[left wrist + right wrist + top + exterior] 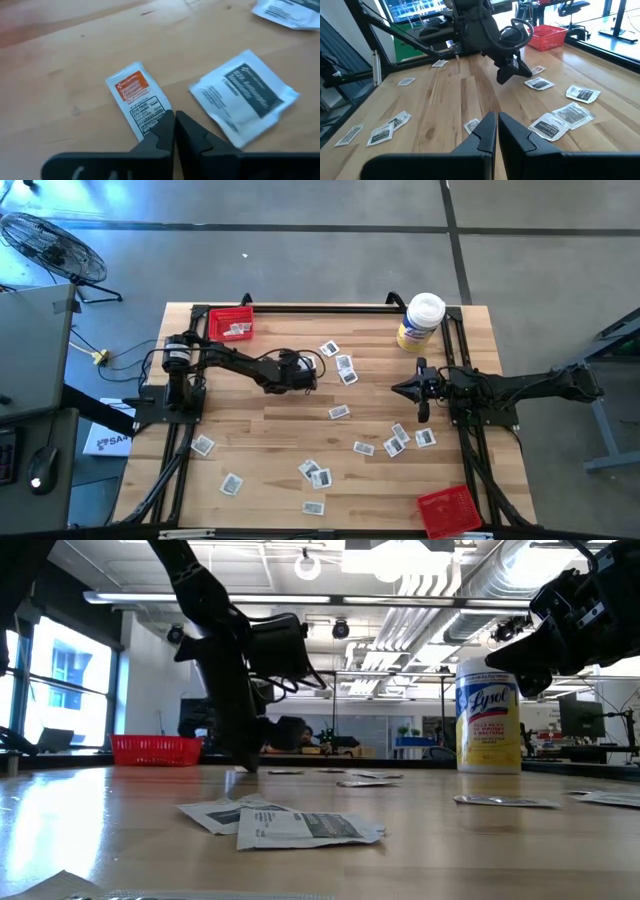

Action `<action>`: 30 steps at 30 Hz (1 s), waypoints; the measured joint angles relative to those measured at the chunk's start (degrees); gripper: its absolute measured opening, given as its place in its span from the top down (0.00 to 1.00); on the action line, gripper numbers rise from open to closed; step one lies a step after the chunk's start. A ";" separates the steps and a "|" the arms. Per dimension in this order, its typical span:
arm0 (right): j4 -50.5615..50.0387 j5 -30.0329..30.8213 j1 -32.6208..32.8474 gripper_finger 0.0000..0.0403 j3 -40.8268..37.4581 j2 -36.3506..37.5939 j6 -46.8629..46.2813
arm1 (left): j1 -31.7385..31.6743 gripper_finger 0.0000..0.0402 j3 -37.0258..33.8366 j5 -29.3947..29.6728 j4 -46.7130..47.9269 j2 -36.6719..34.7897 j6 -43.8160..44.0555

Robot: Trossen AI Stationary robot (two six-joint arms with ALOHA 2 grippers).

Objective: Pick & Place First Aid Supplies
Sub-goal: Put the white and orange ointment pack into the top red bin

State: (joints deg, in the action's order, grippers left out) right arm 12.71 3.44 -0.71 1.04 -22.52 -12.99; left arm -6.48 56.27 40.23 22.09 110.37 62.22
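Packets: your first aid packets (339, 412) lie loose over the middle and near part of the table (260, 430); a few already sit in the far-left red tray (231, 322).
Far-left tray: its contents suggest it is the drop point for the left arm's side.
Left gripper (318, 372): low over the table's centre, beside the cluster of packets at the far middle.
Left fingers: tips together, nothing between them; they hang just over the near end of an orange-labelled packet (139, 98), with a dark-printed packet (243, 96) just beside it.
Judgement, left: you appear to be lining up on the orange-labelled packet; the fingers must part before any grip.
Risk, left: the packet lies flat on the wood, so a pinch may slide it, not lift it.
Right gripper (420, 392): held above the table right of centre, pointing left, apparently waiting.
Right fingers: tips together, holding nothing.
Tub (420, 322): stands upright at the far right, apart from the packets.
Near-right tray (449, 511): at the near edge, no packets visible in it.
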 joint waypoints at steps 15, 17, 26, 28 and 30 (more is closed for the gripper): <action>0.00 0.00 0.00 0.97 -0.02 0.00 -0.02 | -0.07 1.00 -0.46 -1.75 3.04 -8.51 -6.67; 0.00 0.02 -0.02 0.97 -0.04 0.00 -0.02 | -0.07 1.00 -0.44 -0.88 5.01 -10.68 -7.16; 0.00 0.02 -0.02 0.97 -0.04 0.00 0.00 | -2.99 1.00 -0.31 1.41 16.72 -19.95 -8.00; 0.00 0.01 -0.01 0.97 -0.04 0.00 -0.02 | -5.71 1.00 -0.33 1.84 20.58 -21.70 -8.17; 0.00 0.00 0.00 0.97 -0.04 0.00 -0.02 | -8.96 1.00 -0.29 2.37 21.44 -22.78 -9.62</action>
State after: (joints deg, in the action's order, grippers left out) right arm 12.71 3.44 -0.71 0.99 -22.52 -13.02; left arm -15.44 55.98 42.60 43.53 87.59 52.60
